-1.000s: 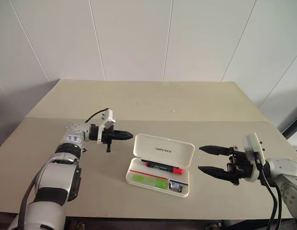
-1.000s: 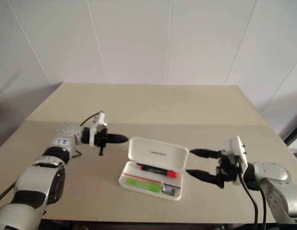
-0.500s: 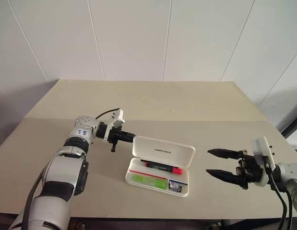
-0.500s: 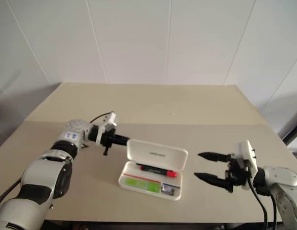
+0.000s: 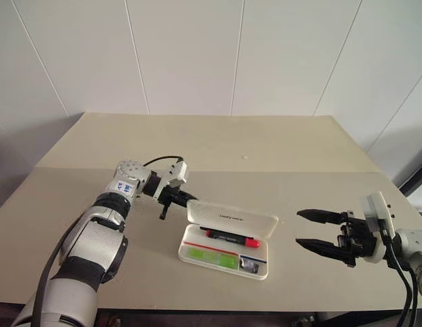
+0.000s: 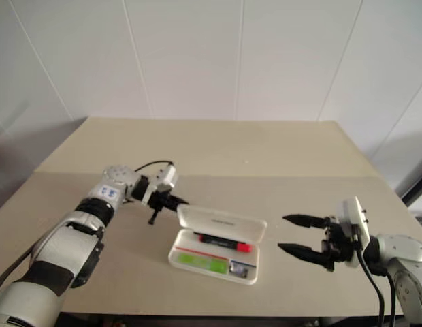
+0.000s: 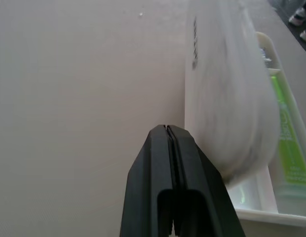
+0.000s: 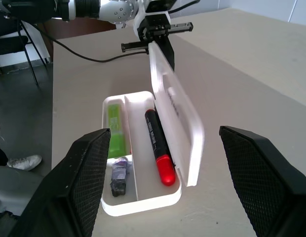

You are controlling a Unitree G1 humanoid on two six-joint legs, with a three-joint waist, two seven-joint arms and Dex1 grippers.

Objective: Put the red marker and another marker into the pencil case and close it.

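Note:
The white pencil case (image 5: 257, 272) lies open at the table's front middle, its hinged lid (image 5: 233, 218) tilted partway over the tray. The red marker (image 5: 231, 238) lies in the rear compartment, and the lime-green marker (image 5: 212, 257) in the front one. My left gripper (image 5: 186, 199) is shut with nothing in it, its tip against the back of the lid (image 7: 222, 98) at the left end. My right gripper (image 5: 299, 227) hovers open to the right of the case, apart from it, fingers pointing at it. The right wrist view looks along the red marker (image 8: 157, 143) and green marker (image 8: 116, 127).
A small dark grey object (image 8: 117, 175) sits in the case's corner compartment beside the green marker. The tan table (image 5: 218, 146) runs far back to a white panelled wall. A black cable (image 5: 156, 161) loops over my left wrist.
My left gripper has swung right to the case and turned, and the lid has tipped from standing open to leaning over the tray. The right gripper has barely shifted.

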